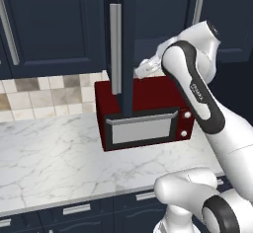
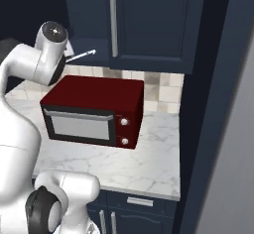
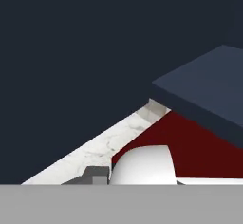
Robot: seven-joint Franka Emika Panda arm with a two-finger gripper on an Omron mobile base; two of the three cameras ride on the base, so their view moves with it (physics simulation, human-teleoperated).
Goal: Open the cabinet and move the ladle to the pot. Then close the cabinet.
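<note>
The cabinet door stands open toward me, seen almost edge-on, with its long silver bar handle on the near edge. My gripper is raised above the microwave, just right of that door and in front of the open cabinet's dark inside. It is shut on the ladle, whose thin silvery handle sticks out to the right from behind my upper arm. The pot is out of view.
A dark red microwave sits on the white marble counter right under my hand. The twin navy door is shut. A tall dark panel stands close on the right. Low navy cabinets run under the counter.
</note>
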